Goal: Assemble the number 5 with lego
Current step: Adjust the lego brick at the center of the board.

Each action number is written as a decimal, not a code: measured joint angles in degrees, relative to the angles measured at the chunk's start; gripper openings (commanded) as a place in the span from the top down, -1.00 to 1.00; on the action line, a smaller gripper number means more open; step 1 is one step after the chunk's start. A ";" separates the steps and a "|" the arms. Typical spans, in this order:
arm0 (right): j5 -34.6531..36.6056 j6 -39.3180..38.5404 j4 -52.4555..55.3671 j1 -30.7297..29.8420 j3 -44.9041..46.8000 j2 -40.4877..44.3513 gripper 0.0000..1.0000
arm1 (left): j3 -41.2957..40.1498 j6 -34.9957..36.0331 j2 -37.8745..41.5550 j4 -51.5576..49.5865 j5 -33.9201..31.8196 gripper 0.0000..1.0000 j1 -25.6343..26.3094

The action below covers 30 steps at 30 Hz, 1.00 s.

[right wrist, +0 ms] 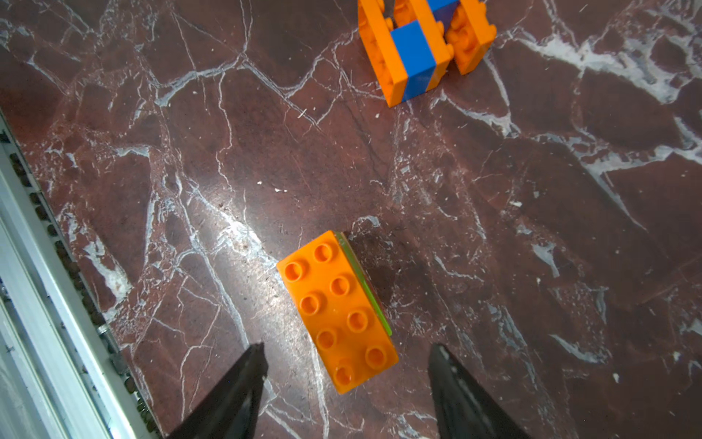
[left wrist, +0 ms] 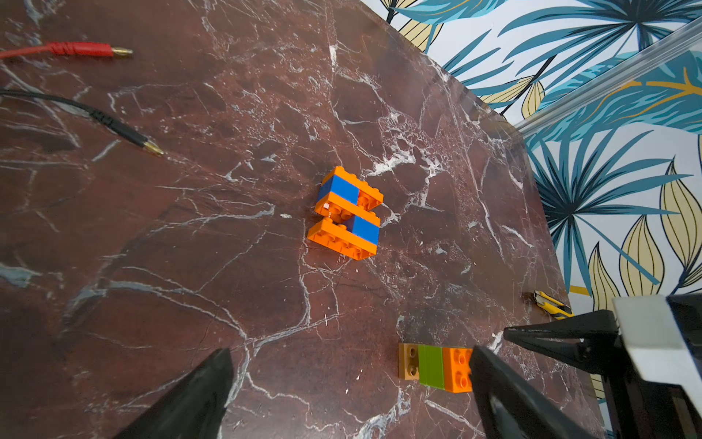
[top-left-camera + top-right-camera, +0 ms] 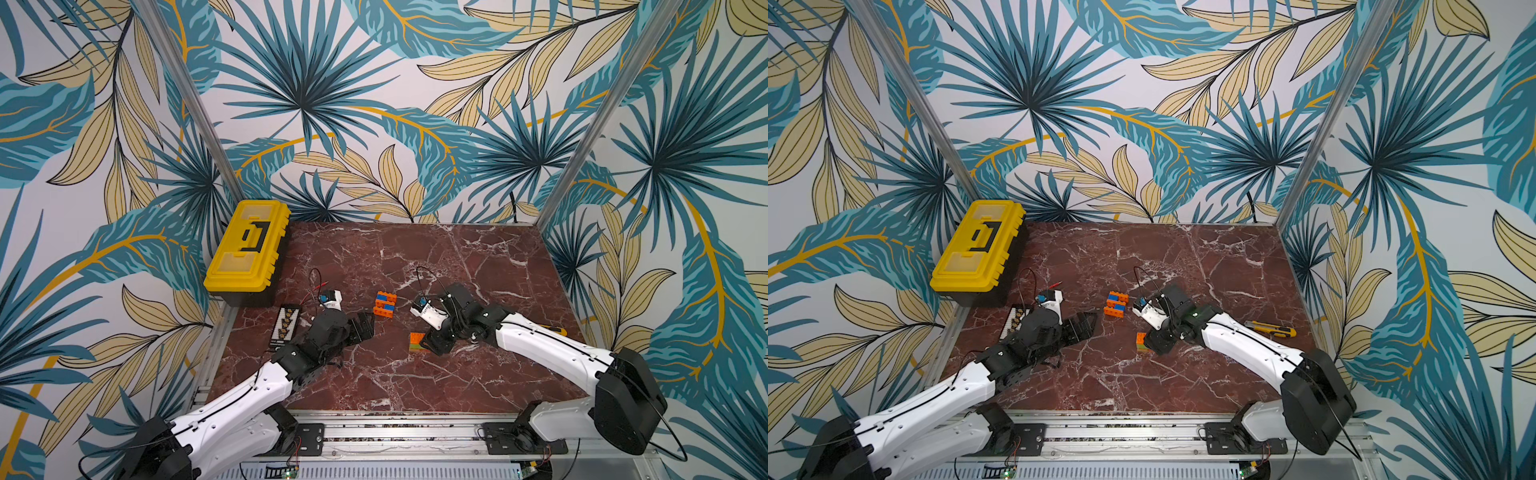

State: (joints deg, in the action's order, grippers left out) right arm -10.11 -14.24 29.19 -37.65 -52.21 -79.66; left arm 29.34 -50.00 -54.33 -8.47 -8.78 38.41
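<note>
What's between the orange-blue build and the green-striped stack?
Nothing: only bare table separates the build from the stack; the left wrist view shows it.

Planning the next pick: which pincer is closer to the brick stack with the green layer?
Right. The right pincer hangs open over the stack; the left pincer stands clearly apart.

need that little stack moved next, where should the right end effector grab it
Pinch the stack across its two long sides, coming straight at the studded orange face from where the right end effector hangs. Those sides look flat and parallel, and the narrow width lines up between its open jaws, so little turning should be needed.
</note>
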 measured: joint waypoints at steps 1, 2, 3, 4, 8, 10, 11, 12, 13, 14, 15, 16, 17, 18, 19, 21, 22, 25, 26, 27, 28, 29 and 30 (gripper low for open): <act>-0.28 -0.17 0.04 -0.04 -0.15 -0.31 -0.46 | 0.00 -0.13 0.00 -0.07 0.00 -1.00 0.00; -0.50 -0.31 0.04 -0.13 -0.20 -0.50 -0.48 | 0.00 -0.20 0.00 -0.09 -0.02 -0.99 -0.02; -0.63 -0.35 0.04 -0.22 -0.20 -0.61 -0.50 | 0.00 -0.24 0.00 -0.09 0.00 -1.00 -0.02; -0.74 -0.39 0.00 -0.35 -0.20 -0.74 -0.50 | 0.00 -0.33 0.00 -0.09 0.02 -1.00 -0.02; -0.81 -0.28 -0.39 -0.94 -0.46 -2.38 -0.52 | 0.00 -0.35 -0.04 -0.26 0.04 -1.00 -0.07; -0.66 0.15 -0.39 -1.07 -1.31 -4.35 -0.52 | 0.00 -0.35 -0.07 -0.37 0.04 -1.00 -0.17; -0.57 0.48 -0.35 -1.14 -1.99 -5.55 -0.52 | 0.00 -0.37 -0.07 -0.37 0.11 -1.00 -0.26; -0.37 0.63 -0.39 -1.16 -2.56 -6.47 -0.51 | 0.00 -0.39 -0.11 -0.42 0.22 -0.99 -0.35; -0.22 0.81 -0.46 -1.20 -3.13 -7.48 -0.51 | 0.00 -0.39 -0.17 -0.44 0.28 -0.99 -0.44; -0.11 0.96 -0.48 -1.27 -3.54 -8.22 -0.51 | 0.00 -0.39 -0.33 -0.52 0.48 -0.99 -0.52; -0.04 1.14 -0.59 -1.33 -3.69 -8.63 -0.51 | 0.02 -0.35 -0.50 -0.76 0.66 -0.99 -0.61; 0.02 1.27 -0.66 -1.42 -3.76 -8.96 -0.51 | 0.07 -0.31 -0.74 -1.27 0.70 -1.00 -0.68; 0.04 1.38 -0.61 -1.49 -3.76 -9.18 -0.51 | 0.20 -0.26 -0.96 -1.97 0.83 -0.99 -0.76; 0.07 1.49 -0.61 -1.53 -3.76 -9.33 -0.51 | 0.42 -0.13 -1.16 -2.67 0.85 -0.99 -0.76; 0.17 1.70 -0.61 -1.57 -3.82 -9.55 -0.51 | 0.70 -0.04 -1.29 -3.43 0.83 -1.00 -0.79; 0.35 2.03 -0.70 -1.57 -3.85 -9.77 -0.52 | 0.98 0.17 -1.29 -4.44 0.79 -1.00 -0.83; 0.46 2.23 -0.70 -1.57 -3.85 -9.79 -0.52 | 1.11 0.28 -1.29 -4.72 0.72 -1.00 -0.87; 0.96 2.47 -0.87 -1.62 -3.80 -9.79 -0.52 | 1.57 0.33 -1.29 -5.53 0.35 -0.99 -0.94; 1.09 2.47 -0.87 -1.64 -3.78 -9.79 -0.52 | 1.66 0.26 -1.29 -5.55 0.20 -0.99 -0.96; 1.18 2.51 -0.92 -1.64 -3.69 -9.79 -0.52 | 1.70 0.13 -1.29 -5.55 0.07 -1.00 -0.98; 1.31 2.64 -0.96 -1.66 -3.61 -9.79 -0.52 | 1.70 0.00 -1.29 -5.57 -0.04 -1.00 -0.98; 1.33 2.67 -0.98 -1.68 -3.54 -9.79 -0.52 | 1.70 -0.20 -1.29 -5.60 -0.07 -0.99 -0.98; 1.31 2.69 -1.03 -1.68 -3.48 -9.81 -0.52 | 1.70 -0.50 -1.29 -5.57 -0.04 -0.99 -0.98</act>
State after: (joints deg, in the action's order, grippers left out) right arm -8.80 -11.55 28.16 -39.33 -55.68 -89.47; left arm 31.05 -50.50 -55.61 -14.04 -8.82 37.43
